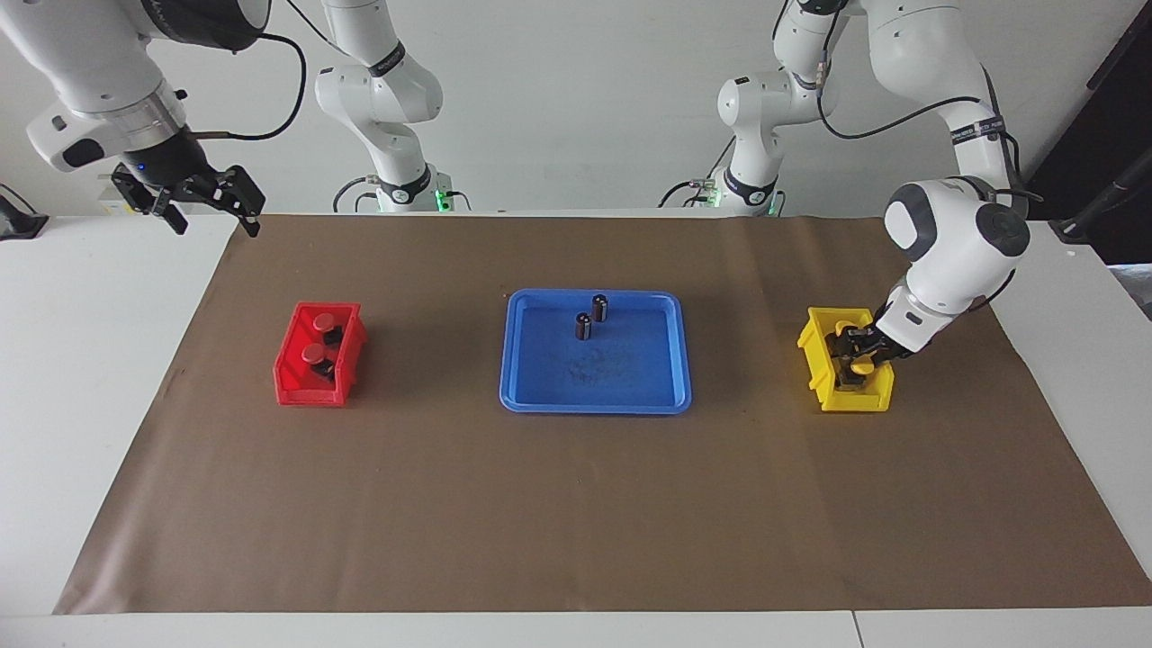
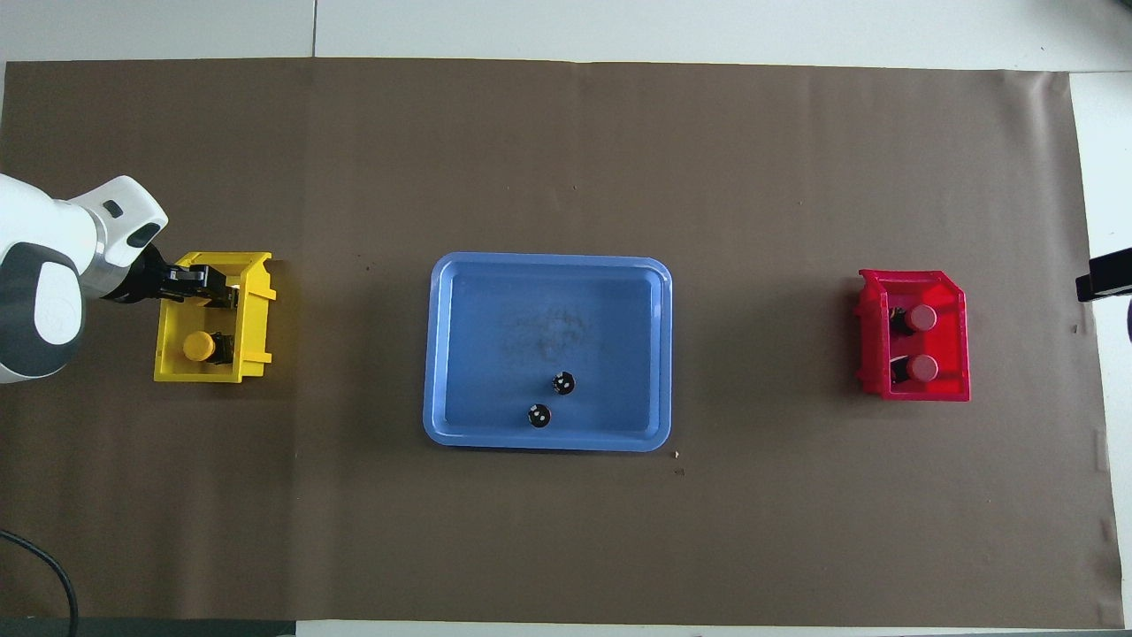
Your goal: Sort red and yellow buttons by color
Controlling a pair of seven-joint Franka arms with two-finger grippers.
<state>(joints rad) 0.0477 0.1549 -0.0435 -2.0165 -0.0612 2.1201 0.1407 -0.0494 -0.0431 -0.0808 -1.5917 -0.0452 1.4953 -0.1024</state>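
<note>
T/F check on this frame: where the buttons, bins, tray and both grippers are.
1. Both red buttons sit in the red bin. True.
2. The blue tray holds a yellow button. False: only two dark cylinders stand in it.
3. The left gripper is in the yellow bin. True.
4. The right gripper hangs over the red bin. False: it waits raised by the middle of the paper's side edge, out beyond the red bin.
5. A yellow button lies in the yellow bin. True.
</note>
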